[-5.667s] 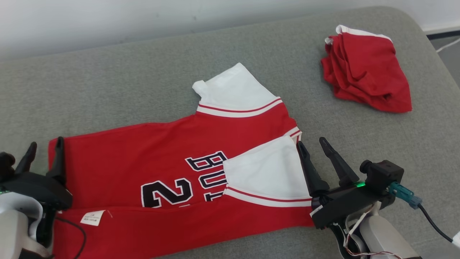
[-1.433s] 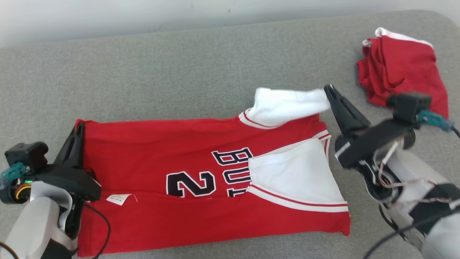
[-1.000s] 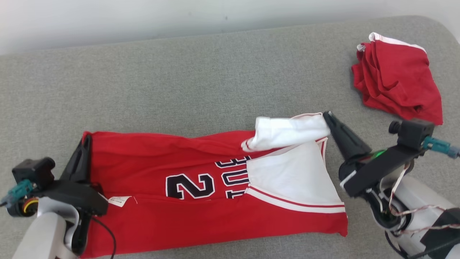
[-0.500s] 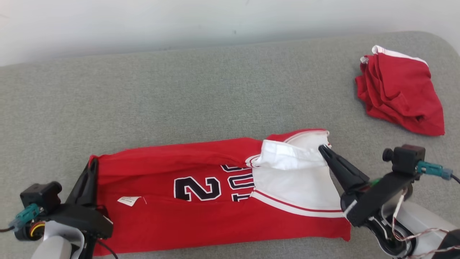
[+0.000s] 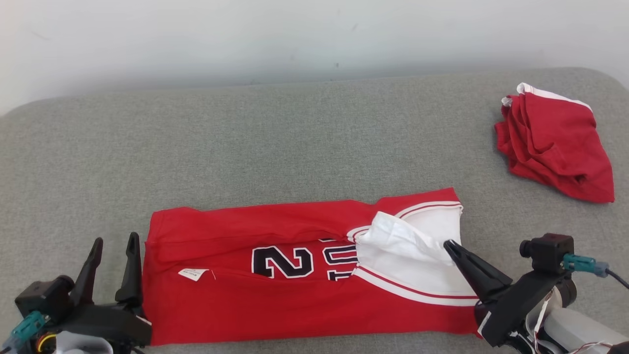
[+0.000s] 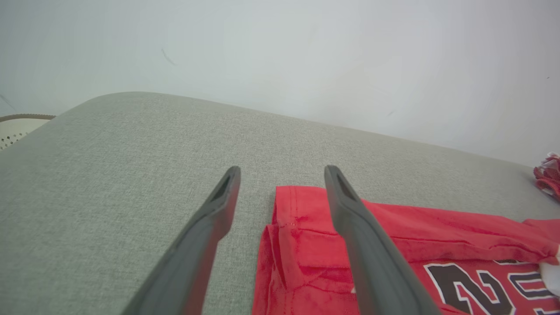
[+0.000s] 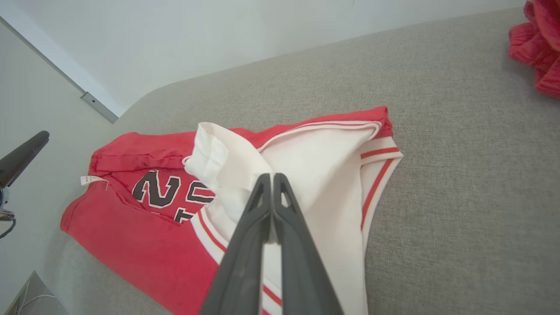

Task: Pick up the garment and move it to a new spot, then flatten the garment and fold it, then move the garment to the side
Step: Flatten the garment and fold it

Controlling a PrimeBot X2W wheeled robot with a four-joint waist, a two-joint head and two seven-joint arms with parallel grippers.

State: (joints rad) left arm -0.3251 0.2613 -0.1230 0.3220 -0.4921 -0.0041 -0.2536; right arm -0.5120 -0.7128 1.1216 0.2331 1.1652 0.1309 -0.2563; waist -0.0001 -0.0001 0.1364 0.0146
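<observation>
The garment [image 5: 304,300], a red jersey with white sleeves and black lettering, lies folded into a long band on the grey cushion [image 5: 295,137]. My left gripper [image 5: 112,243] stands open just beside the jersey's left hem, holding nothing. In the left wrist view its fingers [image 6: 350,210] are spread, and the hem [image 6: 288,218] lies below the gap and the right finger. My right gripper [image 5: 449,244] is shut on the garment's white sleeve [image 5: 398,241] at the right end. In the right wrist view the gripper [image 7: 271,176] pinches that sleeve [image 7: 218,162], which is raised above the jersey [image 7: 131,232].
A second red garment [image 5: 555,142] lies crumpled at the cushion's far right, and it also appears in the right wrist view [image 7: 538,48]. A pale wall [image 5: 295,39] runs behind the cushion. Bare grey cushion stretches beyond the jersey and to its left.
My left gripper has opened and let go of the hem. My right gripper has drawn the white sleeve toward me over the jersey, so the far edge is folded in. The head camera has tilted.
</observation>
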